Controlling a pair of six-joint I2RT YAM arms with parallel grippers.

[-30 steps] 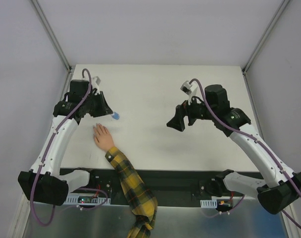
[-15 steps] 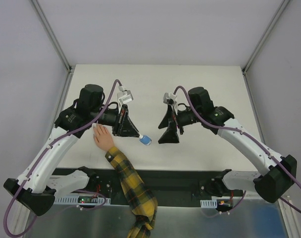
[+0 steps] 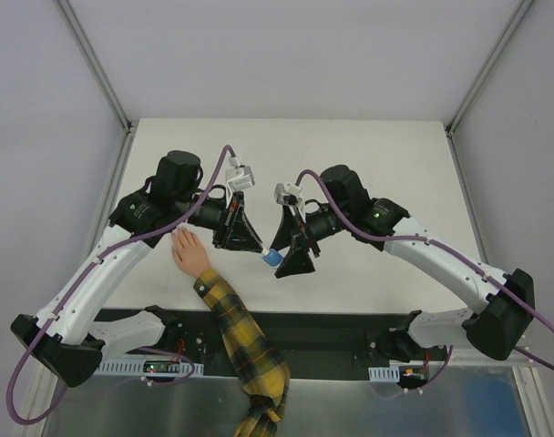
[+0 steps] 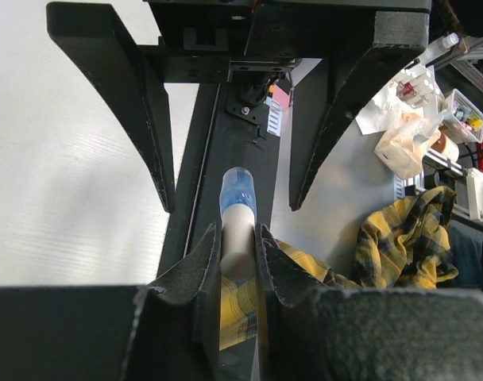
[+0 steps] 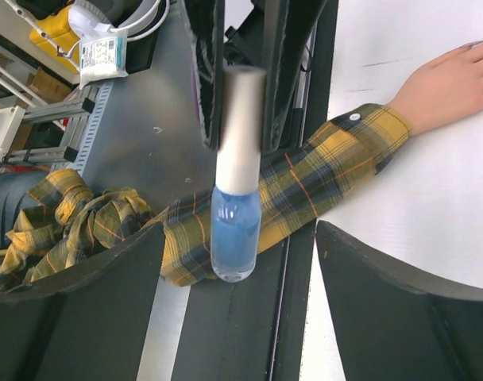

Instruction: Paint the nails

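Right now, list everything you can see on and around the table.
nail polish bottle: one, blue glass with a pale cap, held in the air between the grippers.
hand: one, peach, flat on the table, left of centre.
plaid sleeve: one, yellow and black, trailing off the near edge.
table: one, white.
left gripper: black, shut on the bottle's cap.
right gripper: black, open, fingers either side of the bottle's glass.

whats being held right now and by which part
A blue nail polish bottle, clamped by its white cap in the left gripper; the right gripper is open.
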